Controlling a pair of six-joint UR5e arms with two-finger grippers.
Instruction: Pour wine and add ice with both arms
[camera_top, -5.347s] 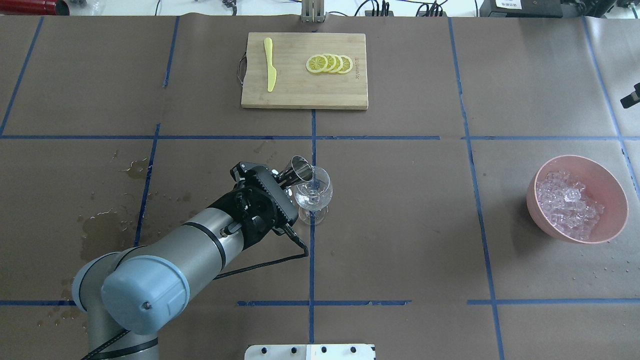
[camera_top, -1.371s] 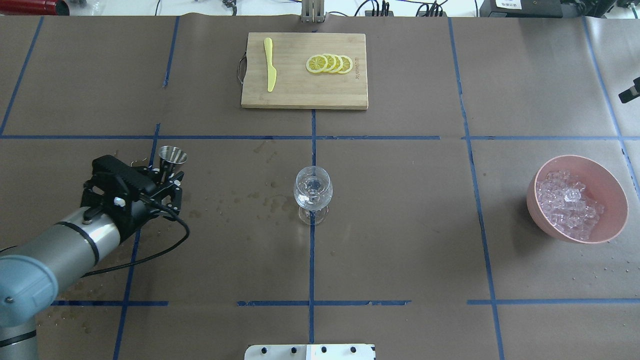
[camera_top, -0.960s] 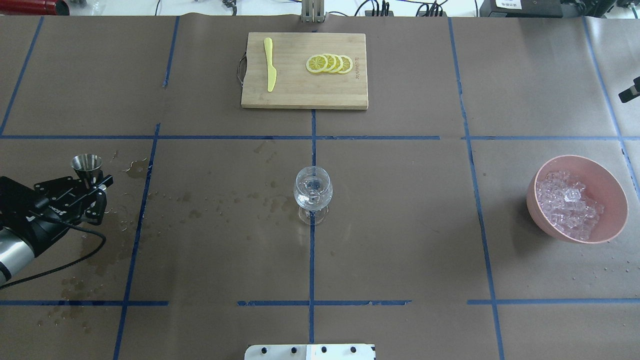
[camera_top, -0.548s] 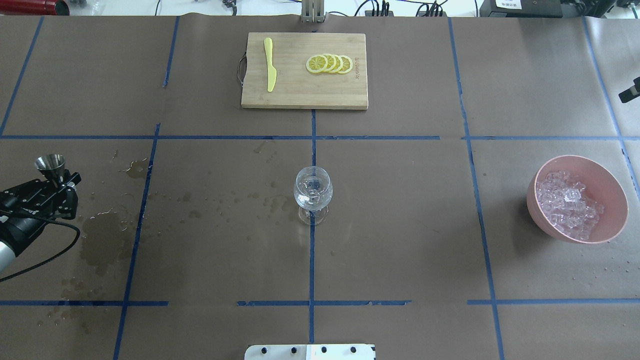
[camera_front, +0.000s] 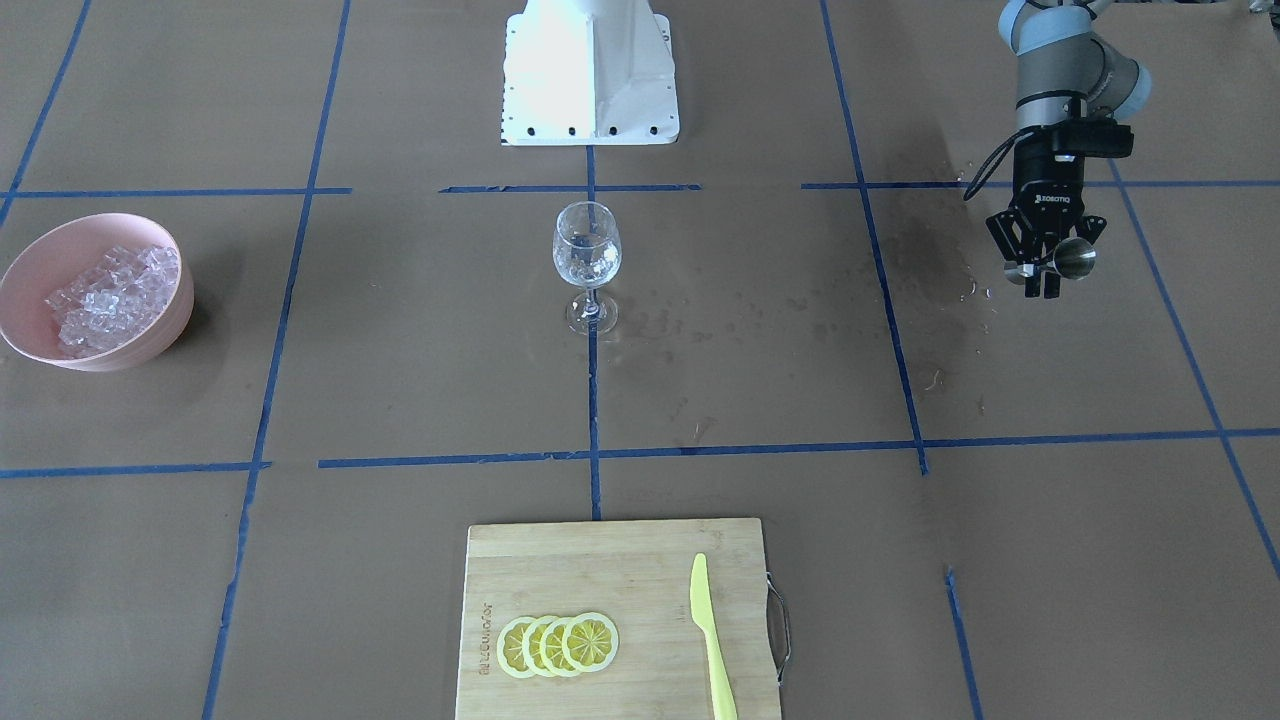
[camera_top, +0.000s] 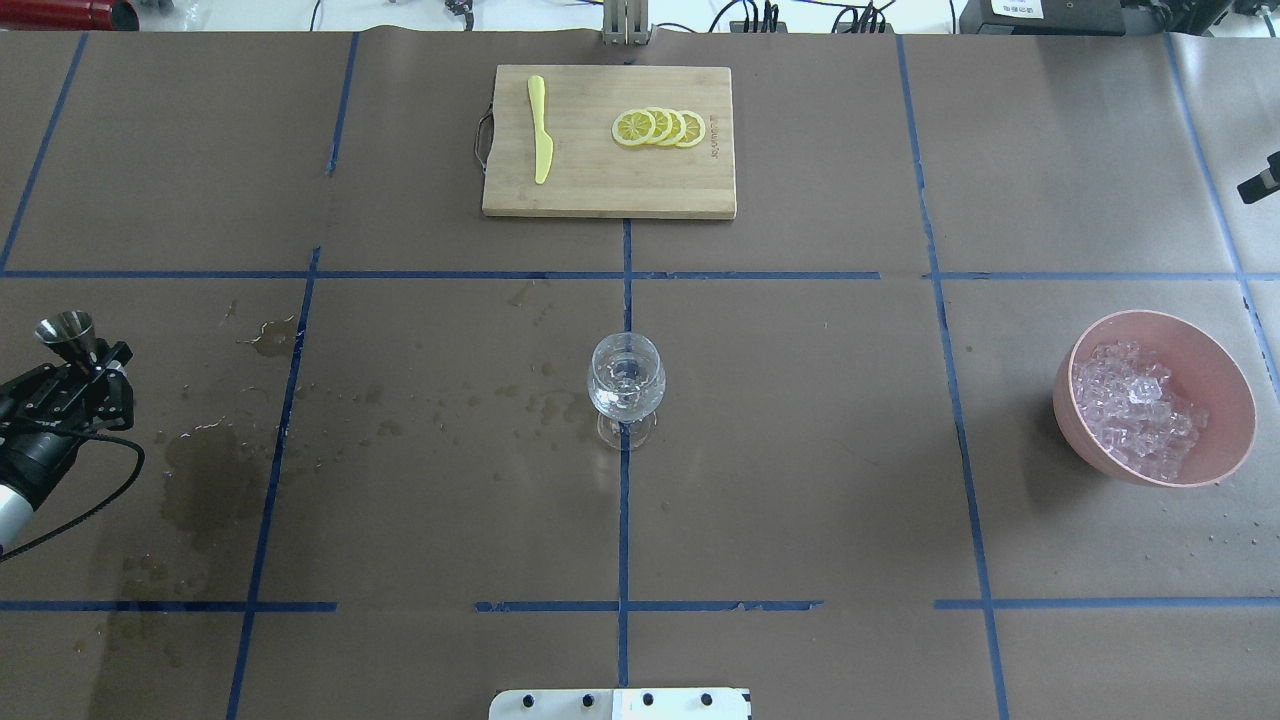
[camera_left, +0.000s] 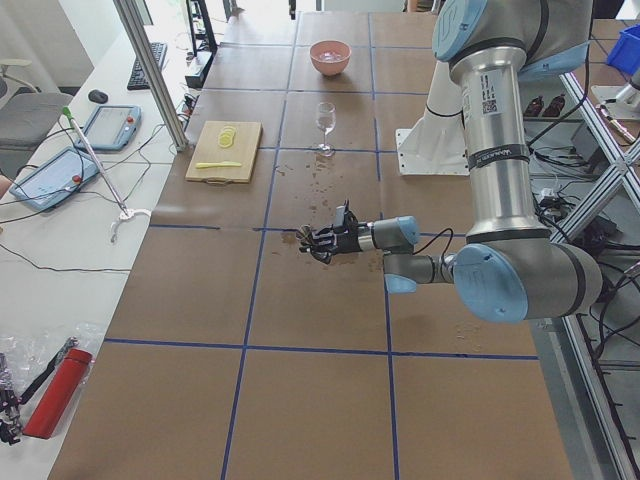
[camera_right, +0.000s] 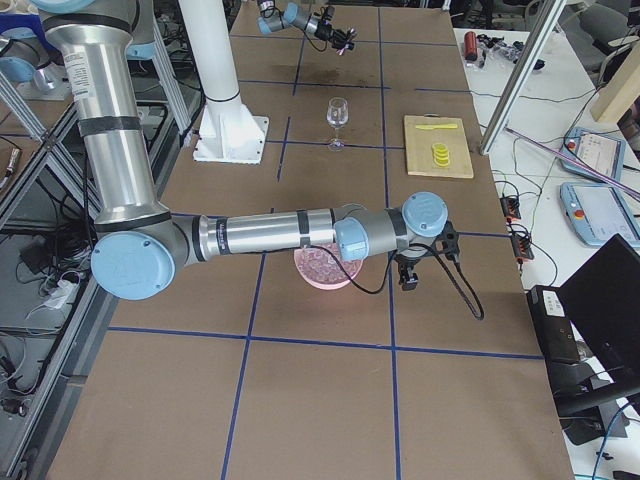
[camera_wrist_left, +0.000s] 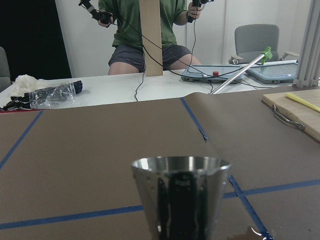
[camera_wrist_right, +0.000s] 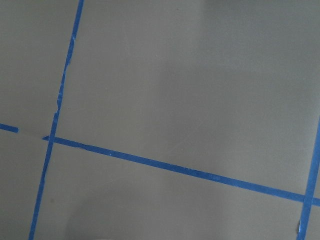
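Desk (camera_top: 800, 450) is covered w/ brown paper and a blue tape grid. Left arm (camera_left: 500, 150) reaches out to the desk's left edge, about mid-length. Right arm (camera_right: 260, 232) stretches low over the right end. Cutting board (camera_top: 600, 185) lies at the middle of the far edge, opp. the robot, handle twd the left. Pink bowl (camera_top: 1215, 365) sits near the right edge, roughly mid-depth. Stemmed glass (camera_top: 626, 385) stands upright at desk ctr on a tape line, well apart from board & bowl. Left gripper (camera_front: 1045, 272) is clamped on a small steel cup (camera_front: 1076, 261), fingers closed round its narrow lower part. The cup is upright, mouth up, just inside the left edge. Right gripper (camera_right: 408, 275) hangs just beyond the bowl, twd the far-right corner. Its fingers stand wide open, and its wrist cam shows only paper & tape. Yellow knife (camera_top: 541, 130) lies on the board's left part, and four lemon slices (camera_top: 660, 128) overlap in a row on its right part. Ice (camera_top: 1135, 410) is heaped in the bowl. Wine (camera_top: 622, 398) is a little clear liquid low in the glass. Dark wet marks (camera_top: 205, 480) spot the paper btwn glass & left edge.
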